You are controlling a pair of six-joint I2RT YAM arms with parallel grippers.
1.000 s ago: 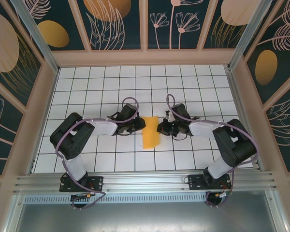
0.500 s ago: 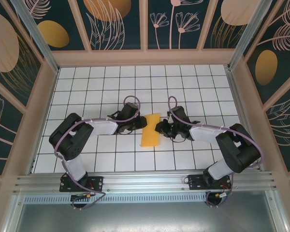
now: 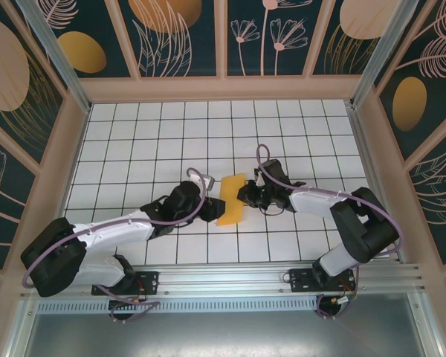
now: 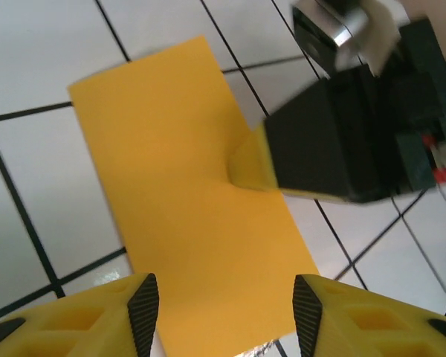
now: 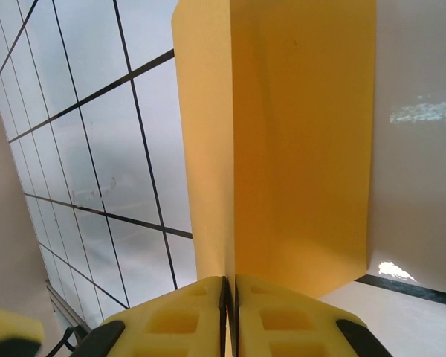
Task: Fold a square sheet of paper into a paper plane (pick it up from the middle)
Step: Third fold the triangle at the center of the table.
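The right gripper (image 5: 230,281) has its jaws pressed together on one edge of the folded square sheet of paper (image 5: 297,149), with two orange-yellow layers rising from the pinch. The left gripper (image 4: 224,297) stands with jaws apart over the sheet's opposite side; whether it touches, I can't tell. From that wrist the sheet's nearest corner runs off the frame and the right gripper looks blurred. The paper sits mid-way on the white gridded table (image 3: 156,134), between both arms

One folded sheet of thin orange-yellow paper (image 3: 231,199) at the middle of one white gridded tabletop (image 3: 134,141); two robot arms, left arm (image 3: 119,232) and right arm (image 3: 312,199).
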